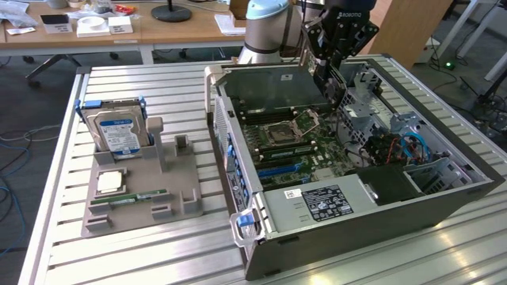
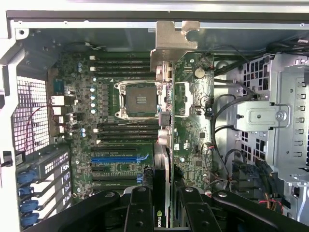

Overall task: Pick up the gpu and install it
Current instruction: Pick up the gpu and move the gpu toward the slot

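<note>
**A:** Where is the gpu [image 1: 329, 89] found?

**B:** It is seen inside the open computer case [image 1: 443, 196], held upright over the motherboard [image 2: 120, 159]. In the wrist view the gpu [image 2: 162, 162] is seen edge-on. Its silver end bracket [image 2: 169, 41] is held in the air near the far wall of the case.

**A:** How is the gripper [image 1: 329, 64] described?

**B:** The gripper [image 2: 165, 195] is clamped on the card, and one black finger [image 2: 139, 208] is pressed to each face. A printed logo can be made out on the card between the fingers.

**A:** Is the card seated in a slot?

**B:** No, it is not. The lower edge is seen in the exterior view, and the card hangs high above the board. The end of the blue slot [image 2: 116, 158] is seen just beside the card's edge. The processor socket [image 2: 137, 99] is found near its bracket end.

**A:** What is noted outside the case?

**B:** A grey fixture tray [image 1: 178, 196] is laid on the slatted table [image 1: 158, 255], towards the exterior view's left. A hard drive [image 1: 119, 133] is stood upright in it. A processor chip [image 1: 109, 182] and a green memory stick [image 1: 130, 198] are laid flat near it. The tray is kept well apart from the gripper.
</note>
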Controlling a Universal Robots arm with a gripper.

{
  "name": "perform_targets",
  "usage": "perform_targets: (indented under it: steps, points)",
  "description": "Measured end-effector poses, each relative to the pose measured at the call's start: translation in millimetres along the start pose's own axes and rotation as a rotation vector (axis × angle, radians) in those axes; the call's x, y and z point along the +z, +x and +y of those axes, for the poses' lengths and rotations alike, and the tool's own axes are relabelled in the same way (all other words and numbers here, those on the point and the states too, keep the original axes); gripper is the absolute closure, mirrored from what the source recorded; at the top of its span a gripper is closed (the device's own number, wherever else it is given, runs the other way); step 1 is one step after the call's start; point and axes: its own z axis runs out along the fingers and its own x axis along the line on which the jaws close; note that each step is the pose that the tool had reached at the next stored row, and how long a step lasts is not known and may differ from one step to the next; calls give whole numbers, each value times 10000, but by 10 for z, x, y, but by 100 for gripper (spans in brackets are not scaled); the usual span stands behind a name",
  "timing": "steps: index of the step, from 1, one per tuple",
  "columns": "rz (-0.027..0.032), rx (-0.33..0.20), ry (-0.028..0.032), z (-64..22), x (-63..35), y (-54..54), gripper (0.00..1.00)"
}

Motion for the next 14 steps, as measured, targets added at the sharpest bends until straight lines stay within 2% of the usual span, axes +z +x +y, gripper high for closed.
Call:
perform_targets:
  steps: [9, 14]
  points:
    - [0, 0, -1, 1, 2, -1, 74]
    - [0, 0, -1, 4, 4, -78, 74]
